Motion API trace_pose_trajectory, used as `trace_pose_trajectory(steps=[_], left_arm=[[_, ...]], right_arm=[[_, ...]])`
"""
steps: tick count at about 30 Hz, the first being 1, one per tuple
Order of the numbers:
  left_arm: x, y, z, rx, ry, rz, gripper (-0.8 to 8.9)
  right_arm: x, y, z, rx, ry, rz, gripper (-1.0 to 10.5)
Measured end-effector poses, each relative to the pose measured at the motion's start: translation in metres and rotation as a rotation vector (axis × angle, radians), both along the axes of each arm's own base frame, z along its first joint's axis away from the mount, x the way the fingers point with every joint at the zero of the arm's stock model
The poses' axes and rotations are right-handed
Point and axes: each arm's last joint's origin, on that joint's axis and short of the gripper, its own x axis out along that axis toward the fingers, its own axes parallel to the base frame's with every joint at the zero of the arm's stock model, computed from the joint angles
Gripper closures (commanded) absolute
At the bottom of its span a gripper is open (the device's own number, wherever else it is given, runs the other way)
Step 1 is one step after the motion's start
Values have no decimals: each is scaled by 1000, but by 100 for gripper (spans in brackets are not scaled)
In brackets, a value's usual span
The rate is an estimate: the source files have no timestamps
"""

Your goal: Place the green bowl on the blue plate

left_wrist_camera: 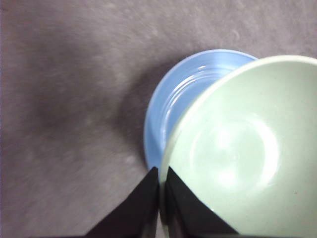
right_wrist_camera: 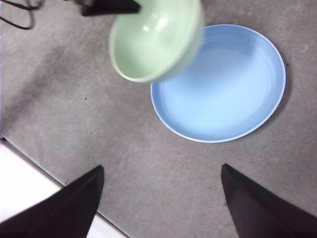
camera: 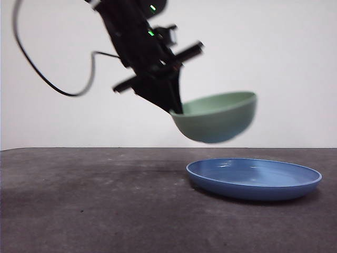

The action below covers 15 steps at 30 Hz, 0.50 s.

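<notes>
The green bowl (camera: 217, 118) hangs tilted in the air above the left part of the blue plate (camera: 254, 178), clear of it. My left gripper (camera: 176, 108) is shut on the bowl's rim, one jaw inside and one outside. In the left wrist view the green bowl (left_wrist_camera: 247, 153) fills the lower right of the frame over the blue plate (left_wrist_camera: 171, 106), with the left gripper (left_wrist_camera: 161, 184) pinching its edge. My right gripper (right_wrist_camera: 161, 198) is open and holds nothing; its view looks down on the green bowl (right_wrist_camera: 153, 42) overlapping the edge of the blue plate (right_wrist_camera: 223, 89).
A dark grey mat (camera: 95, 200) covers the table. A black cable (camera: 47, 79) loops from the left arm at the upper left. The mat's edge and a white surface (right_wrist_camera: 25, 183) show in the right wrist view.
</notes>
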Motion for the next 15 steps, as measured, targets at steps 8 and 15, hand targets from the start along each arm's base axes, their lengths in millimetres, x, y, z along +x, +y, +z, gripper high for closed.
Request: trace_pose_trajectory(steps=[8, 15], left_arm=[[16, -42, -36, 34, 53, -43, 804], [21, -61, -55, 60, 88, -64, 804]], right_arm=[[0, 0, 0, 0, 0, 0, 566], [0, 0, 0, 0, 0, 0, 566]])
